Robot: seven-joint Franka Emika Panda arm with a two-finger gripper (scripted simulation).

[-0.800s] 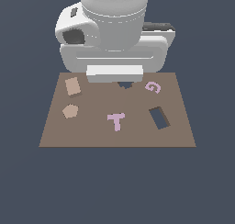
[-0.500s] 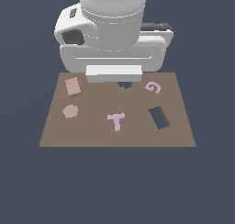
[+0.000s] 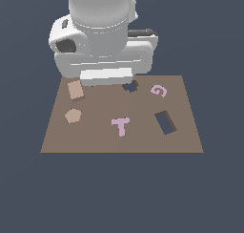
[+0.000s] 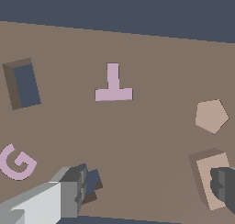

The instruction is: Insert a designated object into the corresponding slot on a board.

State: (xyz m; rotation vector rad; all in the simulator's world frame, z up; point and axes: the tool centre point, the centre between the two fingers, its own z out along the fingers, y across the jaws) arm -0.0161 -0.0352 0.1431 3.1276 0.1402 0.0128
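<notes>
The tan-peach rectangular block (image 3: 75, 90) lies at the board's far corner on the exterior view's left, and also shows in the wrist view (image 4: 207, 178). The dark tilted rectangular slot (image 3: 165, 122) is on the exterior view's right, seen in the wrist view (image 4: 25, 83) too. The brown board (image 3: 95, 139) is flat. My gripper (image 4: 147, 190) is open and empty, high over the board's far edge. One dark fingertip (image 4: 224, 185) overlaps the block's edge; the other finger (image 4: 72, 191) is beside the scalloped hole. In the exterior view the arm's body hides the gripper.
A pink T piece (image 3: 121, 125) lies mid-board. A tan pentagon (image 3: 73, 115) sits near the block. A pink G piece (image 3: 159, 90) and a dark round scalloped hole (image 3: 129, 87) are at the far side. The arm's white body (image 3: 102, 41) looms over the far edge.
</notes>
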